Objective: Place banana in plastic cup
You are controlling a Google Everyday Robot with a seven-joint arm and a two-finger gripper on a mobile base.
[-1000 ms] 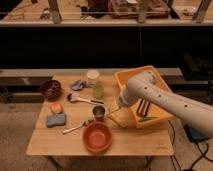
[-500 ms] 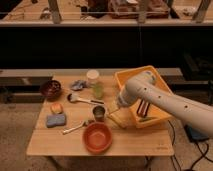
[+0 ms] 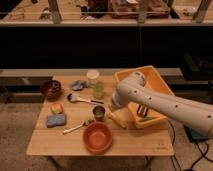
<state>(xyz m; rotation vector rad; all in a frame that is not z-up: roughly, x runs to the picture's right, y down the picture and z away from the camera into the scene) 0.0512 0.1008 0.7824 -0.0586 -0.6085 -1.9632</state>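
One banana (image 3: 119, 120) is lying flat on the wooden table (image 3: 131, 144). It is looking small, thin and pale yellow, with a little bend in it. It is sitting between the metal cup (image 3: 99, 113) and the yellow bin (image 3: 156, 80), just below the end of the white arm (image 3: 165, 106).

The gripper (image 3: 114, 111) is hanging low at the end of that arm, right over the banana's near end. Its fingers are pressing together. I cannot tell if they are pinching the banana or only touching it.

One plastic cup (image 3: 94, 83) is standing up straight near the back of the table, well apart from the banana. It is looking green, and a white cup is standing behind it.

Two bowls are sitting on the table: one orange bowl (image 3: 97, 138) at the front and one dark bowl (image 3: 50, 89) at the back left. One spoon (image 3: 76, 127), one brush (image 3: 79, 98), one blue sponge (image 3: 56, 120), one small orange block (image 3: 57, 107) and one grey cloth (image 3: 78, 84) are lying there too.
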